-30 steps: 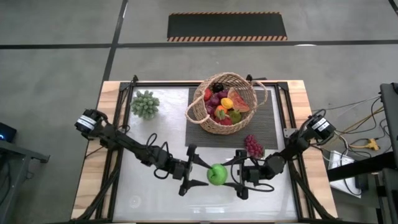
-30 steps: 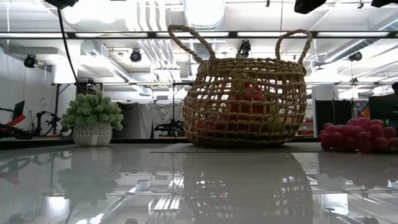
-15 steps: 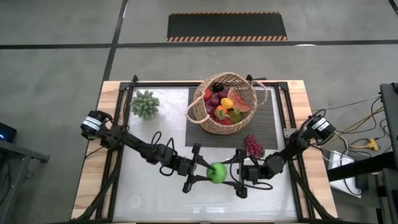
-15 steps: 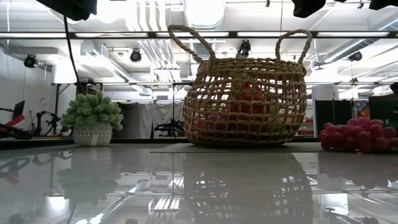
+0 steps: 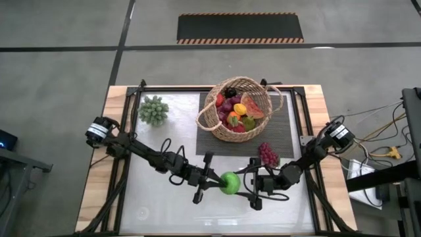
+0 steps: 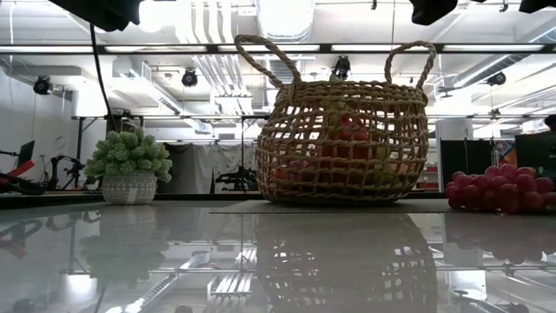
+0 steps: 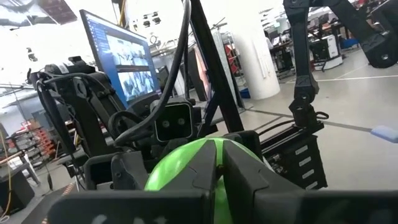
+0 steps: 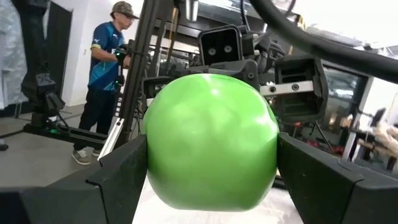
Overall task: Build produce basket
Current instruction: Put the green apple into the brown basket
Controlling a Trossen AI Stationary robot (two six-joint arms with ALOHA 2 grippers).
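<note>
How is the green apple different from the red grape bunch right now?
The green apple is one smooth round ball; the red grape bunch is a lumpy cluster of small berries. The apple is held up between the left pincer and right pincer; the grapes lie untouched on the table, at the mat's edge. Both are outside the basket.

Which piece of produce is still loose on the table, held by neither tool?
The red grape bunch, lying beside the basket. The green apple is gripped between both tools; the rest sits in the basket.

Two dark jointed arms, looping black cables, angular black fingers [image 8: 314, 177]
</note>
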